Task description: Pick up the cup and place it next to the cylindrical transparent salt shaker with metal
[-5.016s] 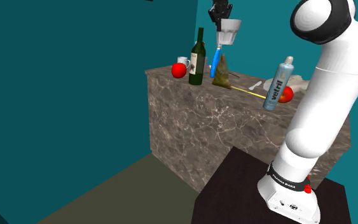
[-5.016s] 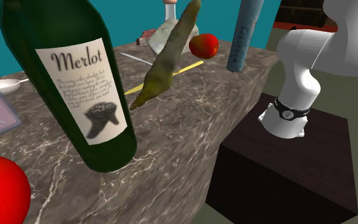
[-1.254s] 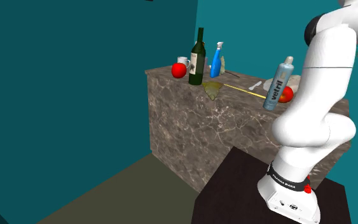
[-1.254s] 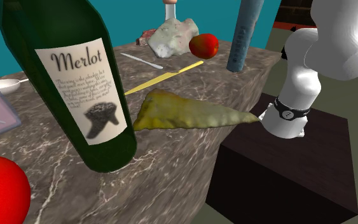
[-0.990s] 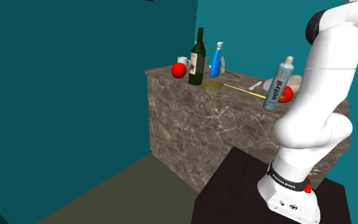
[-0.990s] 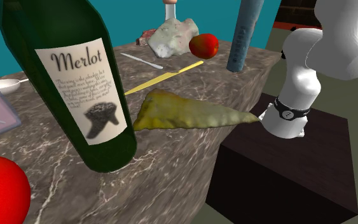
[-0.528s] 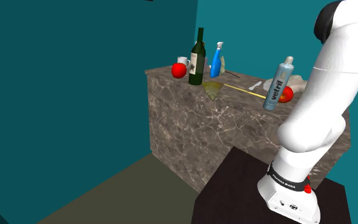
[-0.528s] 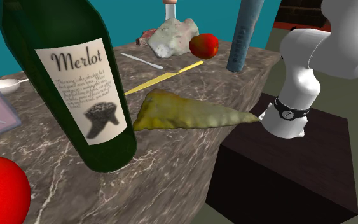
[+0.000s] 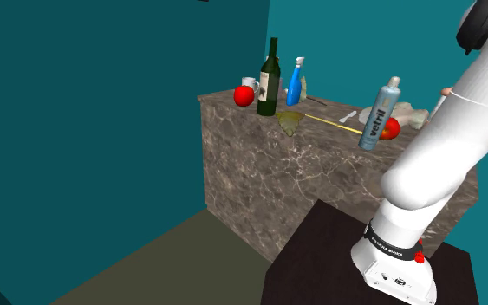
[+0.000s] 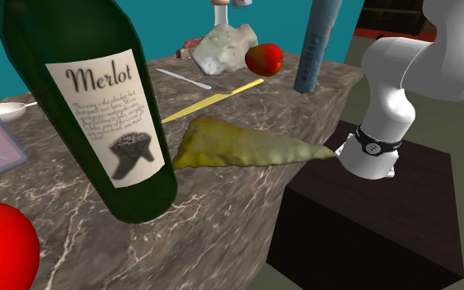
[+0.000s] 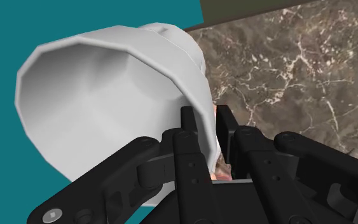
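Pinching the cup by its wall, the claw has swung away from the wine bottle along the bench; placing remains outstanding.

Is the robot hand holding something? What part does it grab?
Yes. The gripper holds the white cup, pinching its side wall near the rim.

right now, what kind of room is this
Probably a kitchen: a veined stone counter against teal walls, with a wine bottle, a knife and a red fruit on it.
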`<action>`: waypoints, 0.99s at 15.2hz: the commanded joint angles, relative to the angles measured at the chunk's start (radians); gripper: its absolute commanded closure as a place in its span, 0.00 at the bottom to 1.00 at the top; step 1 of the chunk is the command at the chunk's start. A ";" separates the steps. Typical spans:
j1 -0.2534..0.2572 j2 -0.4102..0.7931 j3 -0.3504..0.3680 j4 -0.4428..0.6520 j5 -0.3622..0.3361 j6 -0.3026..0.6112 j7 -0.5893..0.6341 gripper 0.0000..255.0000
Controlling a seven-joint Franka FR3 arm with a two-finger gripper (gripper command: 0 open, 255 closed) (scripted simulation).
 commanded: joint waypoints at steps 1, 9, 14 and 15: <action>-0.011 -0.022 0.022 -0.036 -0.026 0.028 0.017 1.00; -0.044 -0.069 0.065 -0.162 -0.081 0.130 0.060 1.00; -0.052 -0.077 0.066 -0.233 -0.095 0.195 0.073 1.00; -0.052 -0.077 0.064 -0.246 -0.097 0.208 0.075 1.00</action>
